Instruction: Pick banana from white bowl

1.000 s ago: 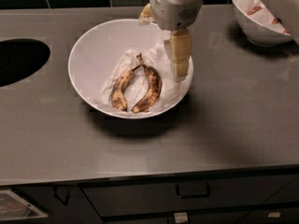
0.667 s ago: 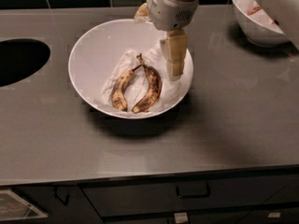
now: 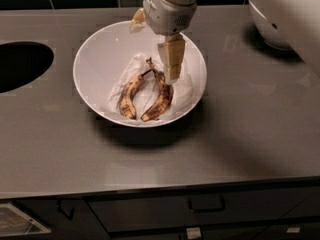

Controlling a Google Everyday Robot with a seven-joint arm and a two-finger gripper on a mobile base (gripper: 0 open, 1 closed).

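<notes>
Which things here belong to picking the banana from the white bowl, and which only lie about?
Job: slim speckled yellow banana; wide white bowl with crumpled paper; pincer, hanging over this bowl.
Lying about: darker curved banana; second white bowl, top right; dark round hole in the counter.

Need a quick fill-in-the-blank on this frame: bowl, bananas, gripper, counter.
1. The white bowl holds ___ bananas on crumpled white paper.
2. The slimmer banana lies on the picture-___ side of the darker, curved banana.
3. The gripper hangs over the ___, close to the darker banana's upper end.
4. The dark round opening is cut into the ___.
Missing words: two; left; white bowl; countertop.
</notes>
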